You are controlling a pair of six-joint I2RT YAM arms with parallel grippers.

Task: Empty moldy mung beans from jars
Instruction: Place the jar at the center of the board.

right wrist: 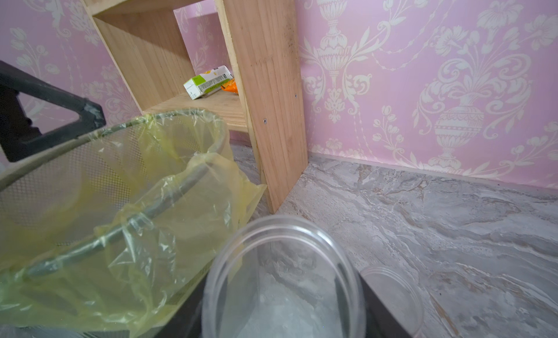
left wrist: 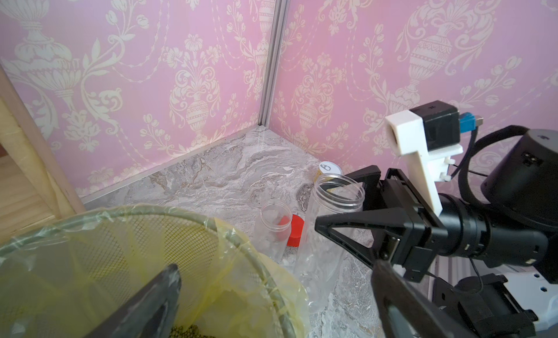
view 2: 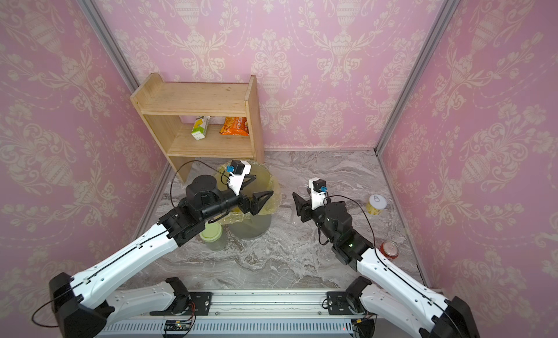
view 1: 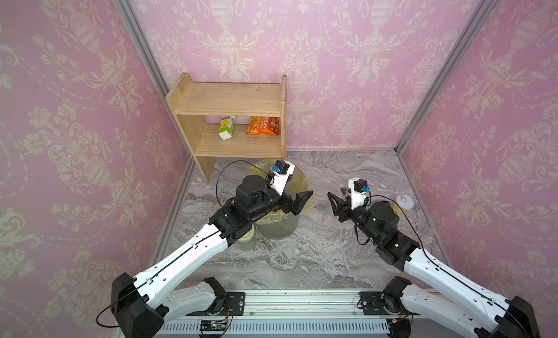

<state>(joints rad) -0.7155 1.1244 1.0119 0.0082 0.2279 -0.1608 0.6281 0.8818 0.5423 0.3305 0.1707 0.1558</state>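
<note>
A: Left gripper (view 2: 256,188), quick?
B: Jaws spread wide, nothing between them. Hanging over the mouth of the mesh bin (view 1: 306,182).
A: Right gripper (left wrist: 335,200)?
B: Clamped on the tall clear jar (left wrist: 320,261), gripped just below the rim. Lid off, mouth upward. Base on the bench (view 1: 302,255) or lifted off it, cannot tell.
A: Mung beans (left wrist: 188,332)?
B: Dark green grains down in the bin, inside the yellow bag (left wrist: 241,255) lining it. Only a small patch seen, in the left wrist view.
A: Other jars?
B: Small clear jar (left wrist: 270,230) on the bench just beside the held one, open, red lid (left wrist: 295,230) lying right next to it. Wide jar (view 2: 211,235) upright on the bench, just beside the bin on its near side, pale green lid on, partly under the left arm. Greenish through the wall, contents too unclear to call.
A: Clutter?
B: Yellow tin (view 2: 377,204) with white pull-tab top by the right wall, well apart from the bin. Red can (view 2: 389,249) nearer the front, just beside the right arm. Wooden shelf (view 1: 229,100) in the back left corner behind the bin, with a carton (view 1: 226,128) and an orange snack bag (view 1: 262,126) on the lower board.
</note>
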